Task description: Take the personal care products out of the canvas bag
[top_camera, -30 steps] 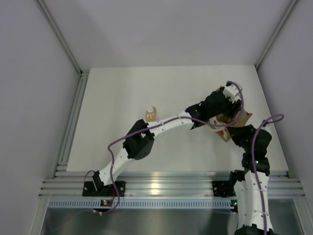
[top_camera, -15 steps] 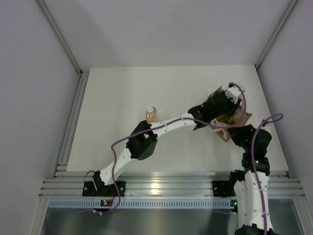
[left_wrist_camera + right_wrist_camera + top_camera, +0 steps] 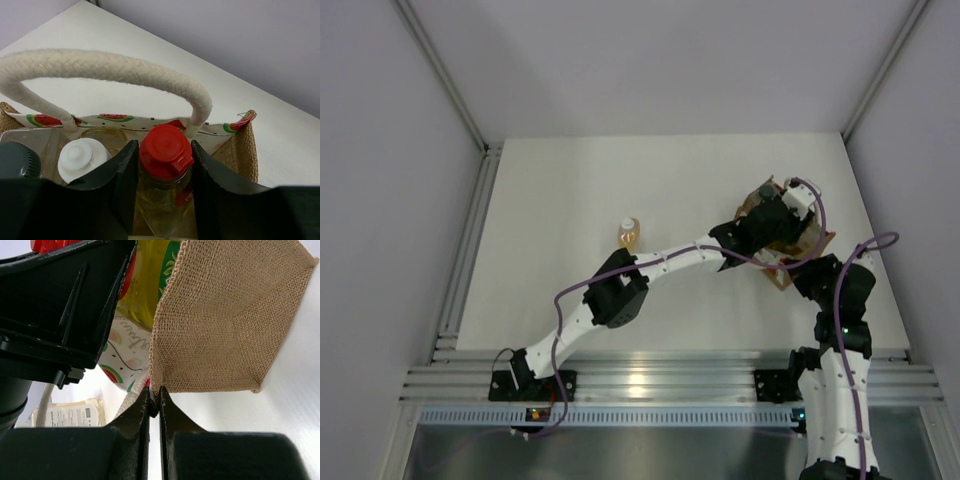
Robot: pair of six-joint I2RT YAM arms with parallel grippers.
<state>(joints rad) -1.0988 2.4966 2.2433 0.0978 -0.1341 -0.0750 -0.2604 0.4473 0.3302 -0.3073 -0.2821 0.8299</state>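
Note:
The canvas bag [image 3: 817, 240] stands at the table's right side. My left gripper [image 3: 164, 146] reaches down into its mouth, jaws closing on both sides of the yellow bottle with the red cap [image 3: 161, 197]. Beside it in the bag stand a white-capped bottle [image 3: 80, 157] and a dark grey cap [image 3: 17, 160]. The white rope handle [image 3: 105, 70] arches over them. My right gripper [image 3: 154, 399] is shut on the bag's upper rim at a corner. One amber bottle [image 3: 630, 232] lies out on the table.
White walls and a metal rail enclose the table on the left, back and right. The left arm [image 3: 660, 262] stretches diagonally across the table's middle. The bag sits close to the right wall.
My left arm has extended rightward and its gripper has settled deeper into the bag around the red-capped bottle. The dark grey cap now shows from above. The right arm has not moved.

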